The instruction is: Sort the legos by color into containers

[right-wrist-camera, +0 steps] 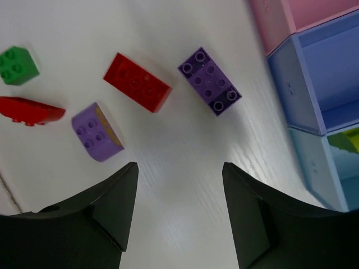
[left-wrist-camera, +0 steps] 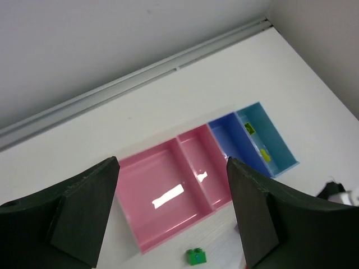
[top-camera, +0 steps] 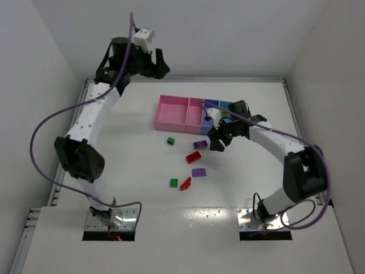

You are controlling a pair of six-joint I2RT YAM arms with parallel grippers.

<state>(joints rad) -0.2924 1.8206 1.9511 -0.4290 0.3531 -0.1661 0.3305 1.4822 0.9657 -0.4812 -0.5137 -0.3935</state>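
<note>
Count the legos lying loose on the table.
6. Far green nearest the bins; dark purple by the right gripper; red block and light purple farther from the bins; near green beside red wedge. The right arm may hide others.

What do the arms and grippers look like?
Left arm and right arm: white links, black joints, each trailing a loose purple cable, bolted on bare metal base plates. Left gripper and right gripper: matte black wedge-shaped fingers. White camera block on the left wrist.
</note>
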